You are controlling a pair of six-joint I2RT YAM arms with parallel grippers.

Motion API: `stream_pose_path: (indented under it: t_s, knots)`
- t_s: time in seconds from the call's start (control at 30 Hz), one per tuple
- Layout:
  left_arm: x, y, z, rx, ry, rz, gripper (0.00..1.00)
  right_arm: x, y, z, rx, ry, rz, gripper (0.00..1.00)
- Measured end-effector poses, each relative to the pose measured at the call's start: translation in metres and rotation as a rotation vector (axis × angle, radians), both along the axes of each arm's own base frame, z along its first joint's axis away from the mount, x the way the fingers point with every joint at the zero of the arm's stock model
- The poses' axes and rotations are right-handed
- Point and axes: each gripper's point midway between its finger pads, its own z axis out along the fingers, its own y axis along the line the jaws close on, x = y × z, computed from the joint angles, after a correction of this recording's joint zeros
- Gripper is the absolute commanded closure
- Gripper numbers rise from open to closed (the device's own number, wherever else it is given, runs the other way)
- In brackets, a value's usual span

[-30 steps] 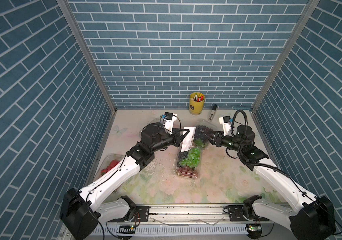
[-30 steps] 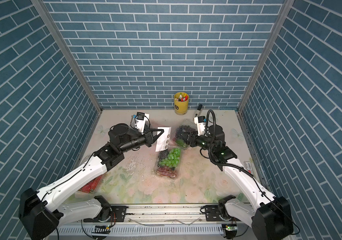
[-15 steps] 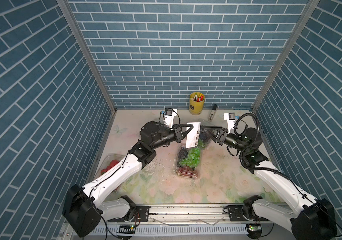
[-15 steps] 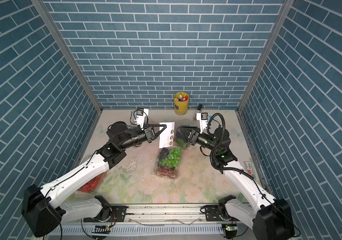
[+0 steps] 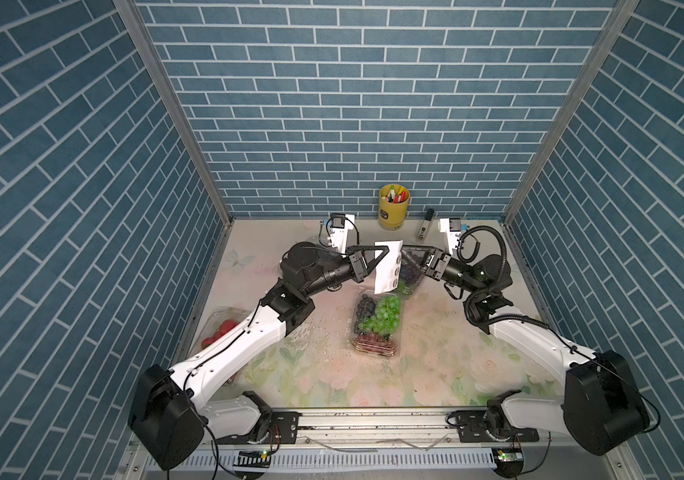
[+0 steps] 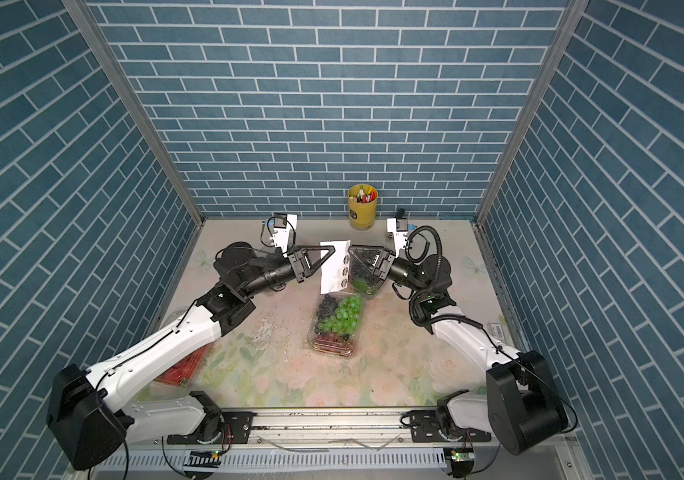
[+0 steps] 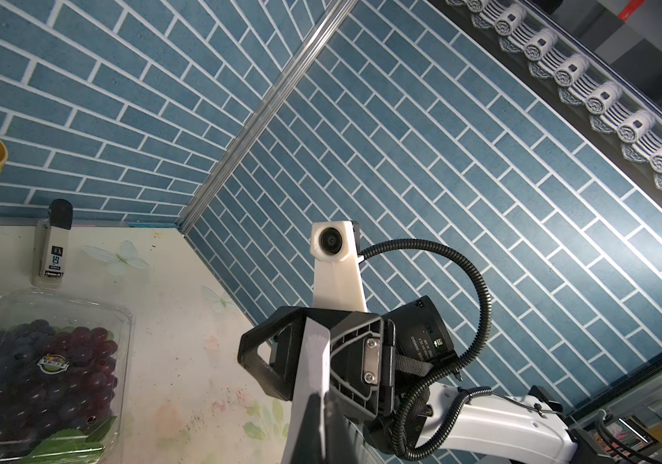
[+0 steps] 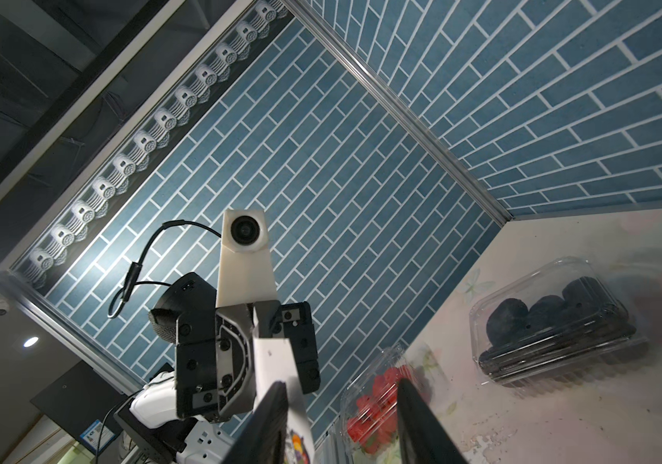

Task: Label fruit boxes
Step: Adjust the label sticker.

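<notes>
My left gripper (image 5: 385,250) (image 6: 332,249) (image 7: 321,426) is shut on a white sticker sheet (image 5: 388,266) (image 6: 334,266) (image 8: 277,361), which hangs upright in the air. My right gripper (image 5: 406,257) (image 6: 354,257) (image 8: 341,426) faces it, open, and the sheet's far edge lies just inside one finger. Below stands the mixed-grape fruit box (image 5: 375,322) (image 6: 336,322). The purple-grape box (image 5: 410,278) (image 7: 39,381) is partly hidden behind the sheet. The strawberry box (image 5: 219,328) (image 8: 377,397) sits by the left wall under my left arm. The black-berry box (image 8: 554,321) shows in the right wrist view.
A yellow pen cup (image 5: 393,206) (image 6: 362,206) stands against the back wall, with a small grey stapler-like tool (image 5: 425,224) (image 7: 52,245) beside it. Blue brick walls close in three sides. A metal rail (image 5: 373,419) runs along the front edge.
My left gripper has lifted the sheet up and toward the middle. The right gripper has swung up from the purple-grape box to the sheet's edge, and its jaws have narrowed.
</notes>
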Motion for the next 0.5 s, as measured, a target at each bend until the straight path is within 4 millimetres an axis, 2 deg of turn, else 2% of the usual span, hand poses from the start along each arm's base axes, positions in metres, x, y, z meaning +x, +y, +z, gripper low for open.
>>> stream_pose_path:
  t_s: [0.2, 0.5]
  knots:
    - [0.006, 0.005, 0.001, -0.004, 0.002, 0.024, 1.00, -0.008, 0.001, 0.008, 0.024, -0.024, 0.031, 0.60]
    - [0.011, 0.009, 0.004, -0.022, -0.001, 0.037, 1.00, -0.018, 0.006, 0.009, 0.026, -0.037, 0.070, 0.62]
